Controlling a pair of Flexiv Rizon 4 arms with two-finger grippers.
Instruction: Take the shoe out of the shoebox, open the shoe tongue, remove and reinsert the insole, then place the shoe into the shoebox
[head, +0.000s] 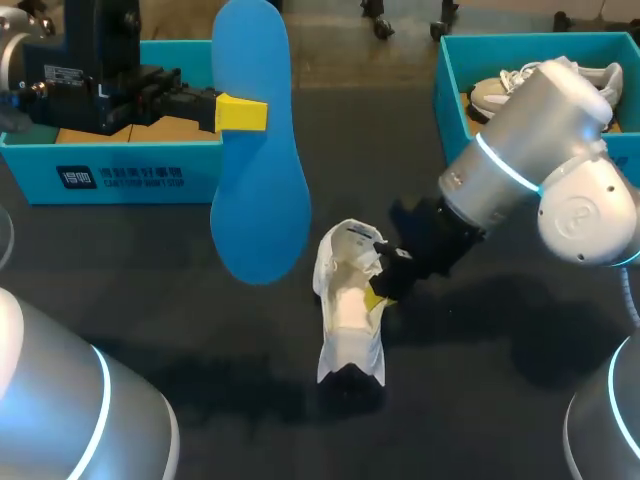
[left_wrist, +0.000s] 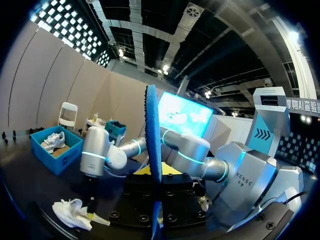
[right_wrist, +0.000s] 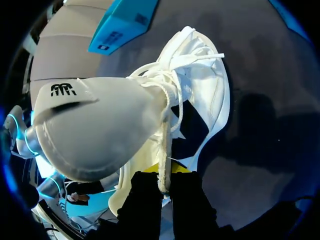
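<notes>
The blue insole (head: 260, 150) hangs upright above the table, and my left gripper (head: 240, 113) is shut on its edge. The left wrist view shows the insole (left_wrist: 152, 130) edge-on, rising from between the fingers of that gripper (left_wrist: 156, 175). A white shoe (head: 350, 305) lies on the dark table below it, tongue pulled open. My right gripper (head: 378, 295) is shut on the shoe's side wall. Seen from the right wrist, the shoe (right_wrist: 200, 100) fills the picture, its tongue (right_wrist: 95, 130) folded back, and the gripper (right_wrist: 165, 172) pinches the upper's edge by the laces.
A blue shoebox (head: 110, 175) stands at the back left, behind my left arm. A second blue box (head: 455, 90) at the back right holds another shoe (head: 500, 90). My right arm (head: 530, 170) slants down over the table's right half.
</notes>
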